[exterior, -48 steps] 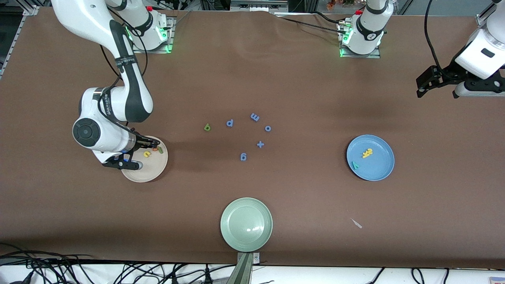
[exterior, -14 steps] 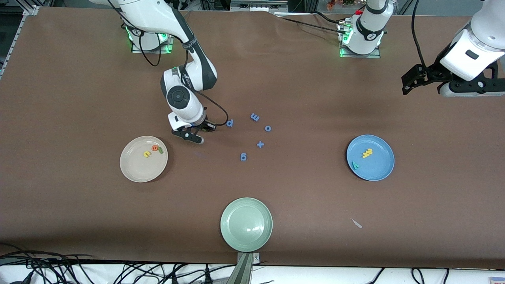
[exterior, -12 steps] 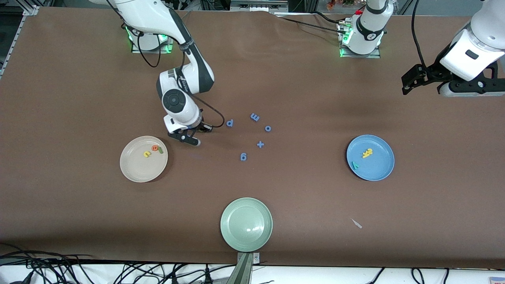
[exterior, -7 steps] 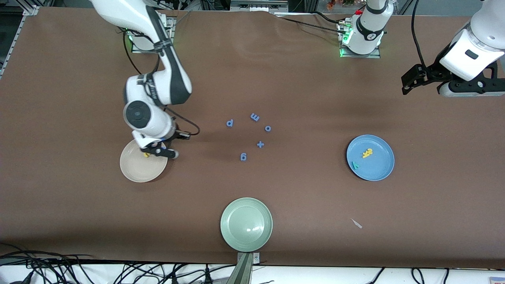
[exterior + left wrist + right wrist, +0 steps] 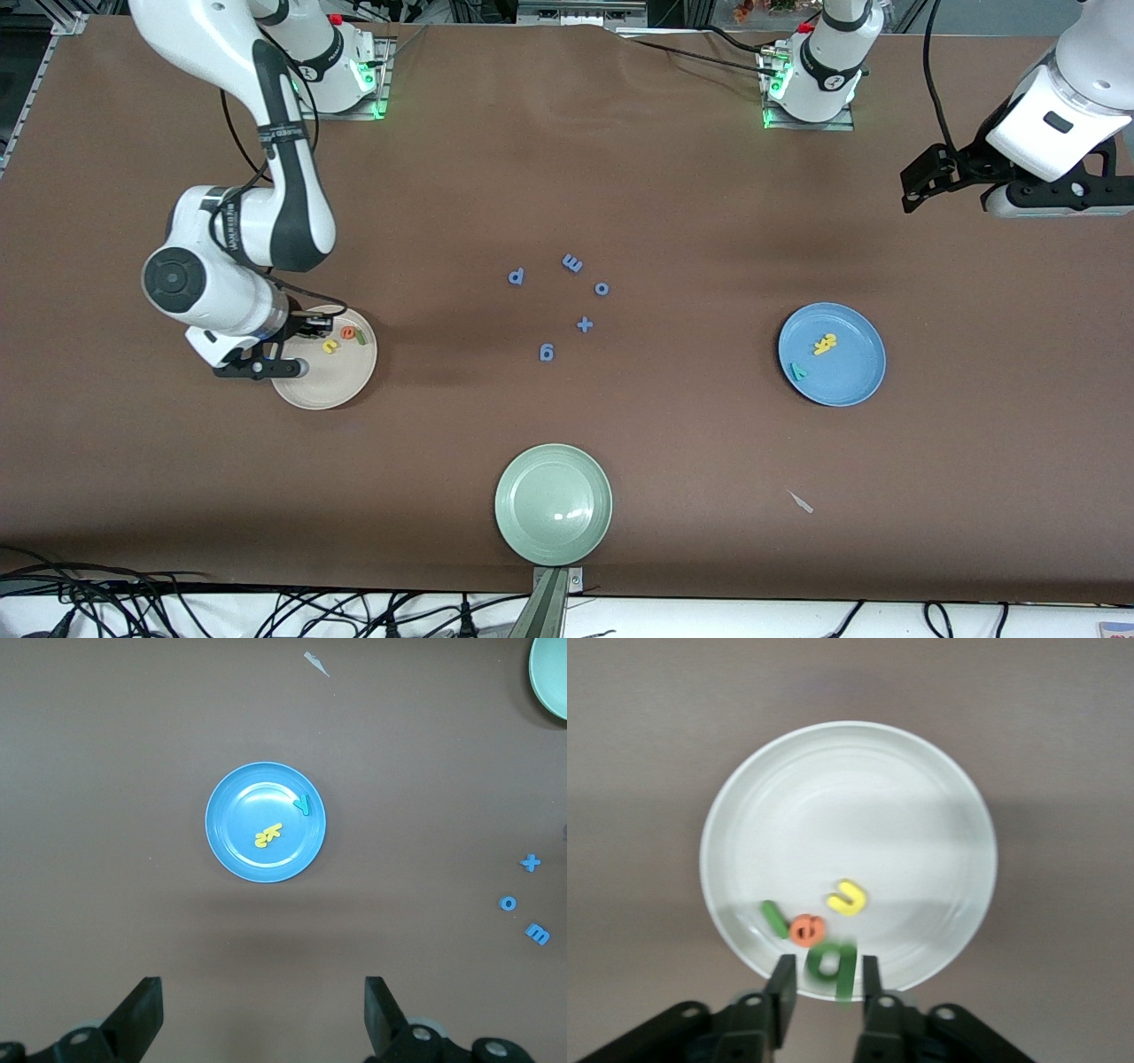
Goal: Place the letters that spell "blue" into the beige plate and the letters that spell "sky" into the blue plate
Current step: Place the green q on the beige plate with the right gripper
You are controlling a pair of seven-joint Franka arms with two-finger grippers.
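right hand [image 5: 822, 985] over beige plate [image 5: 921, 797], fingers parted around blurry green b [image 5: 831, 964], stem upright between them, left hand [image 5: 264, 1014] spread wide above bench

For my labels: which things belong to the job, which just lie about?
Job: beige plate, l, u, e; green b at right gripper above it; blue plate, s, k, y.
Lying about: green plate, blue letters, plus sign, scrap; left gripper waits.
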